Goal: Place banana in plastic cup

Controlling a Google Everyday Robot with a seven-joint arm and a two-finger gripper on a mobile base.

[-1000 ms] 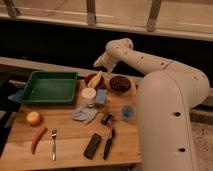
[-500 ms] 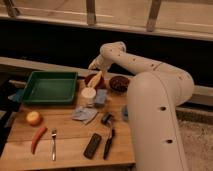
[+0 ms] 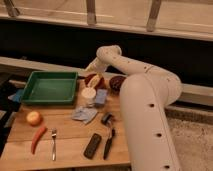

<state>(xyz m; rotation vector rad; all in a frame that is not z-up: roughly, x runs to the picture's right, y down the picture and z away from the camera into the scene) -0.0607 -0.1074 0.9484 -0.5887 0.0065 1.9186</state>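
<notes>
Gripper (image 3: 94,70): over the reddish bowl (image 3: 101,85), likely reaching the banana (image 3: 95,78) inside; part open, not holding anything.
Plastic cup (image 3: 101,96): just before that bowl.

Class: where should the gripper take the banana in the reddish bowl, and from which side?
Grip the banana across its middle, coming from above. It seems to lie in the reddish bowl, whose rim blocks a sideways approach, and it is narrow crosswise. The gripper hangs just above that bowl.
</notes>
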